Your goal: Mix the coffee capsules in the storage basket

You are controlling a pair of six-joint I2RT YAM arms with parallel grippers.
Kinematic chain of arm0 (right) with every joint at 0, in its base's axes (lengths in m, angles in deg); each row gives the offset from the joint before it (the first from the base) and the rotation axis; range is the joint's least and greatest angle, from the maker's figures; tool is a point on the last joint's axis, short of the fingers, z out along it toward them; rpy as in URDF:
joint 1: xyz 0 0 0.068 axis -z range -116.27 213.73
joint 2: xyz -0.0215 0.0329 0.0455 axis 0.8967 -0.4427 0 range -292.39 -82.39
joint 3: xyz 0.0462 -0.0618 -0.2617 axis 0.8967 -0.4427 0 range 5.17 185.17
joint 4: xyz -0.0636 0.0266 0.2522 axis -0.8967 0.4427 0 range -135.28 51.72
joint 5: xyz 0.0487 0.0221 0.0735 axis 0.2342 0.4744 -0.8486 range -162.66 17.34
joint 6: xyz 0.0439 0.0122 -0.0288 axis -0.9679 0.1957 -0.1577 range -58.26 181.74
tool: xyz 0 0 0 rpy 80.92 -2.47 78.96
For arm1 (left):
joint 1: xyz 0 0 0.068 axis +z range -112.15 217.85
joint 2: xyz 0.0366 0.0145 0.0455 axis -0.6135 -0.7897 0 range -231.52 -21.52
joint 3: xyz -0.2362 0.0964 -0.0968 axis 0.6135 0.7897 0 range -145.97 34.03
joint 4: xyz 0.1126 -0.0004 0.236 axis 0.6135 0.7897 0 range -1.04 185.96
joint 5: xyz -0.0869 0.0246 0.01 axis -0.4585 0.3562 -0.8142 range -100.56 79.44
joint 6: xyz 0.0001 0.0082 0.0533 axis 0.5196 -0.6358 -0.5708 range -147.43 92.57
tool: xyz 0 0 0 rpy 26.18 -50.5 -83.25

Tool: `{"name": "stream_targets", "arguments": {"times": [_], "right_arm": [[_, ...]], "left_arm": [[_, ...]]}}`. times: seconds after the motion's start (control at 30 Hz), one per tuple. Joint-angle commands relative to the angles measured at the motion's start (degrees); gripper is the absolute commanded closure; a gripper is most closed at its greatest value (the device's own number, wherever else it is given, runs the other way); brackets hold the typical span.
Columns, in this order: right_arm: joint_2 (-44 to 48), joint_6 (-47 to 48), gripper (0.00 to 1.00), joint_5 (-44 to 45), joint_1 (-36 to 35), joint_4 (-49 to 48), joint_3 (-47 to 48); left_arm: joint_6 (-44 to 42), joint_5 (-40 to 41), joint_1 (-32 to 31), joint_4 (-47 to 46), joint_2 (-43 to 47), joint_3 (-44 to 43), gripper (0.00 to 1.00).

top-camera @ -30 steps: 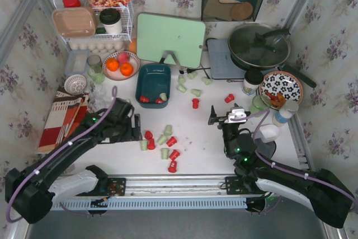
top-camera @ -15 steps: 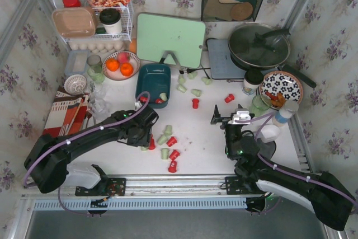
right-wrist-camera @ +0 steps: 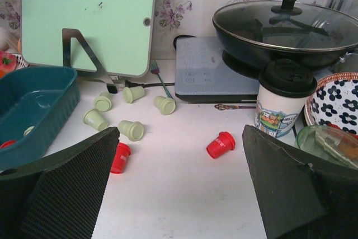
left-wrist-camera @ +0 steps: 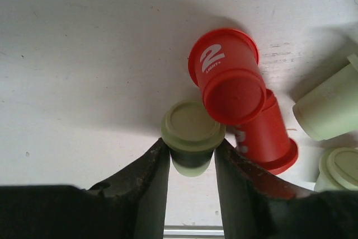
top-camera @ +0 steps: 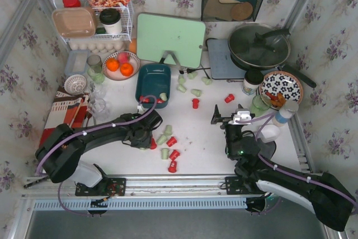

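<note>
top external view: the left arm now reaches across the table (top-camera: pixel 204 152) into the near cluster of coffee capsules (top-camera: pixel 171 141). a second ago it lay drawn back to the left, clear of them. the left gripper (top-camera: pixel 147 139) now covers the left end of that cluster.

left wrist view: the left gripper (left-wrist-camera: pixel 192 148) stood wide a second ago and has since narrowed. its jaws now press on either side of a pale green capsule (left-wrist-camera: pixel 192 127) lying on the table. two red capsules (left-wrist-camera: pixel 226 76) lie just beside it, one standing next to the other and touching the green one's rim.

the right gripper (top-camera: pixel 226 117) is wide apart and holds nothing, as before. its arm has shifted only slightly. the right wrist view shows nothing between its fingers (right-wrist-camera: pixel 67 177).

the storage basket (top-camera: pixel 152 78) sits unmoved in front of the green board, behind the cluster. two red capsules and one pale green one lie at its near end. the other capsules remain scattered on the table, same as a second ago.
</note>
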Motion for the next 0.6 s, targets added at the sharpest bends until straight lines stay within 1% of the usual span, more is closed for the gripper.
{"name": "stream_targets", "arguments": {"times": [0.0, 0.03, 0.07, 0.17, 0.27, 0.33, 0.4, 0.43, 0.5, 0.57], "right_arm": [[-1.29, 0.57, 0.0, -0.37, 0.01, -2.31, -0.01], [-1.78, 0.69, 0.0, -0.37, -0.01, -2.49, 0.08], [-2.15, 0.78, 0.0, -0.27, 0.0, -2.46, 0.26], [-2.39, 0.91, 0.0, 0.19, -0.01, -2.35, 0.33], [-2.18, 0.74, 0.0, 0.2, 0.03, -2.24, 0.28], [-2.32, 0.72, 0.0, -0.03, -0.01, -2.3, 0.26], [-2.7, 0.62, 0.0, -0.17, 0.03, -2.58, 0.3], [-3.07, 0.63, 0.0, -0.3, 0.0, -2.71, 0.29], [-3.78, 0.74, 0.0, -0.43, 0.01, -3.17, 0.32], [-4.56, 1.04, 0.0, -0.26, 0.04, -3.39, 0.47]], "left_arm": [[1.67, 2.55, -0.19, -3.02, -0.06, 0.95, 0.67], [1.91, 2.99, -0.26, -2.79, 0.41, 1.12, 0.68], [2.12, 3.62, -0.47, -2.31, 1.13, 1.21, 0.73], [2.3, 6.17, -0.95, 0.2, 6.23, 0.93, 0.83], [1.75, 10.4, -0.97, 4.42, 13.71, -0.86, 0.84], [-0.32, 12.49, -0.99, 4.88, 19.2, -1.94, 0.84], [-4.21, 14.15, -0.94, 1.61, 25.18, -2.05, 0.84], [-6.01, 15.28, -0.94, -1.72, 26.96, -1.56, 0.84], [-11.03, 16.83, -0.67, -10.63, 28.69, 0.11, 0.84], [-17.34, 17.43, 0.27, -19.27, 27.46, 0.18, 0.84]]}}
